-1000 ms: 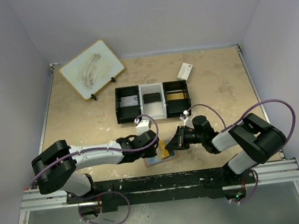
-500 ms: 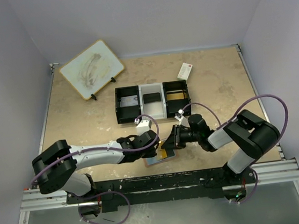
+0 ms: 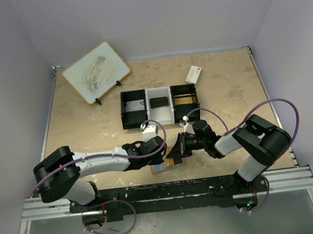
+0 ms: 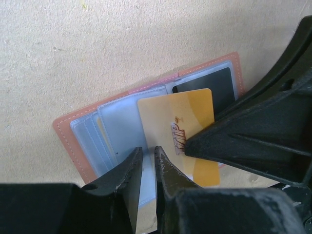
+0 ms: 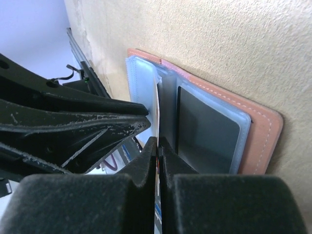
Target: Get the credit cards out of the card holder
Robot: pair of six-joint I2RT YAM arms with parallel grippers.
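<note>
The salmon-tan card holder (image 4: 68,131) lies open near the table's front edge, its clear pockets facing up. A gold credit card (image 4: 178,122) sticks out of a pocket, and a dark card (image 4: 214,87) sits inside the pocket beside it. My right gripper (image 5: 157,146) is shut on the gold card's thin edge; from above the gripper (image 3: 177,152) sits just right of the holder (image 3: 162,168). My left gripper (image 4: 148,157) is nearly closed, pinching a clear pocket leaf of the holder. The dark card (image 5: 207,136) also shows in the right wrist view.
A black-and-white three-compartment tray (image 3: 125,111) stands behind the grippers, with cards in its compartments. A white board on a stand (image 3: 96,72) is at the back left, and a white packet with a red end (image 3: 193,74) at the back right. The metal rail (image 3: 165,192) lies just in front of the holder.
My right gripper has slid left to the holder, opened briefly, then shut on the gold card. The left gripper has stayed on the holder.
</note>
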